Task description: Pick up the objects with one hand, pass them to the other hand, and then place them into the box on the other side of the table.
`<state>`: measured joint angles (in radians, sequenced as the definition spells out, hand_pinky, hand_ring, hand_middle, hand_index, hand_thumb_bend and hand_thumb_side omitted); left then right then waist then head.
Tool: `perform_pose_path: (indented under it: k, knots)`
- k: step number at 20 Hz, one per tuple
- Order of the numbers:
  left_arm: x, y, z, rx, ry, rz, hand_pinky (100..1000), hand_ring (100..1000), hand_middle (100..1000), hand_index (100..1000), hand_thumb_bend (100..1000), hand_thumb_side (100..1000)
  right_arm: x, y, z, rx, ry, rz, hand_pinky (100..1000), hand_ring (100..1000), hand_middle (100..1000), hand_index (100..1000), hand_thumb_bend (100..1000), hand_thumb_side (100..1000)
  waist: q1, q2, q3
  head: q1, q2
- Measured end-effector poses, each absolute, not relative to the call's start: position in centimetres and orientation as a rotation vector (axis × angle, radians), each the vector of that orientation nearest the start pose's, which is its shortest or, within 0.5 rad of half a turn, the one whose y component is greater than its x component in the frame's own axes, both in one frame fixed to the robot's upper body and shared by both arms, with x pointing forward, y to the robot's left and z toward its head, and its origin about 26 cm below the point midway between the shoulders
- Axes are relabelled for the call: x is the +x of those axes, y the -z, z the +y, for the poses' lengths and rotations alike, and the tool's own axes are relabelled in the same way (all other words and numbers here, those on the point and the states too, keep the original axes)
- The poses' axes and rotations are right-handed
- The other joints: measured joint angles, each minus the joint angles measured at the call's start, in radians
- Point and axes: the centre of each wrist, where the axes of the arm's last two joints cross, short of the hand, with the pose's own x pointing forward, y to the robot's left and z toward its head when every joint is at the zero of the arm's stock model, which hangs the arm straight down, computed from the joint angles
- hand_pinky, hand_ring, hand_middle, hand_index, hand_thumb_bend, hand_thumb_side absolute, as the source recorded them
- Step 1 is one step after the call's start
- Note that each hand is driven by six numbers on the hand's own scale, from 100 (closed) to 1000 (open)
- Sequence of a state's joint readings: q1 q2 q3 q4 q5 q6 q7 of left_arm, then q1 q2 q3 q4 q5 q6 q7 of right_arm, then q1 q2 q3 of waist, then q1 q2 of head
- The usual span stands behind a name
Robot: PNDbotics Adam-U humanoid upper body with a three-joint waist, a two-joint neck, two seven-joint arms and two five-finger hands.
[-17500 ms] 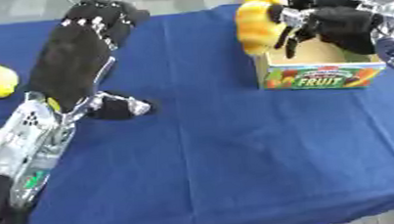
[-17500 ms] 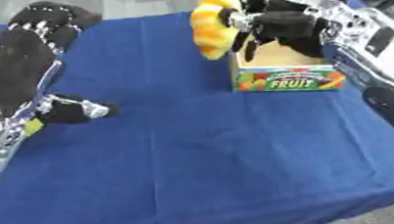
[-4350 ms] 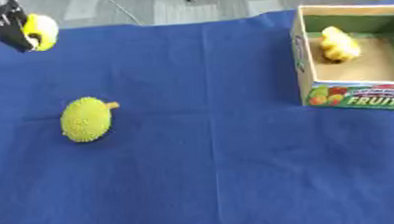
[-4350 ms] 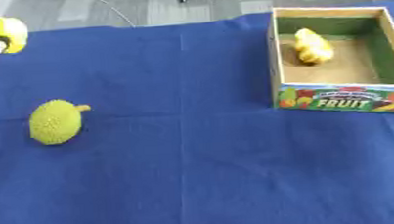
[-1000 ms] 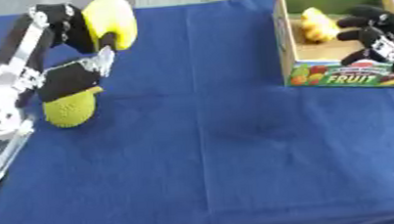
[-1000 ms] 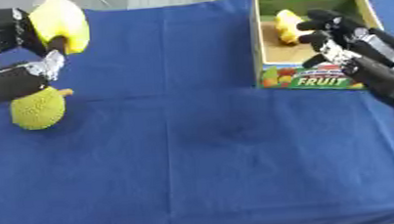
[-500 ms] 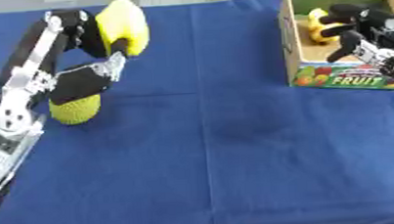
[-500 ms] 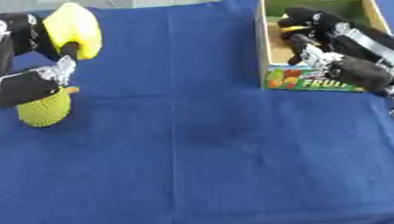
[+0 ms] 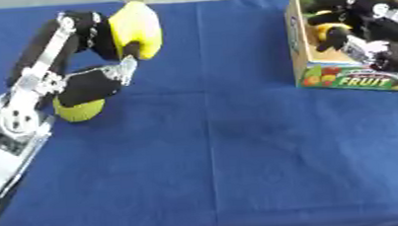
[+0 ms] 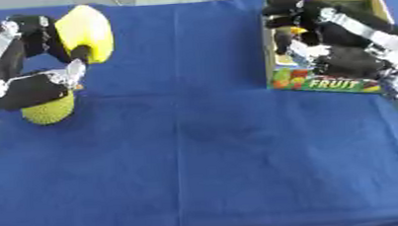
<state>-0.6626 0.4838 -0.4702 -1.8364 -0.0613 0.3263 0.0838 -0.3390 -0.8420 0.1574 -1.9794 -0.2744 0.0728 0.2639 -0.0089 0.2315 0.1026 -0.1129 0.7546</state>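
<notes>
Near the table's far left corner, your left hand (image 9: 107,39) grasps the lemon (image 9: 137,29); your right hand (image 10: 305,22), fingers spread and holding nothing, waits over the box (image 9: 356,78) at the far right.

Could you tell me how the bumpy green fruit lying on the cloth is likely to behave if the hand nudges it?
The green fruit looks round, so it may roll on the flat blue cloth. Its bumpy skin probably slows that and helps fingers hold.
</notes>
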Motion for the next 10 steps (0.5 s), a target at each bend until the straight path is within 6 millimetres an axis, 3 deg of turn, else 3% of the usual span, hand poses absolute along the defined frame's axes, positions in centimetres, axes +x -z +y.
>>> perform_pose_path:
  k: [10]
  knots:
    - [32.3,-23.3,13.5,0.146,0.933,-2.045,559,455,395,472,100,157,30.1,-25.2,-27.9,-0.005,-1.133,-1.876,722,954,952,1000,100,506,0.0,0.0,0.029,-0.037,0.0]
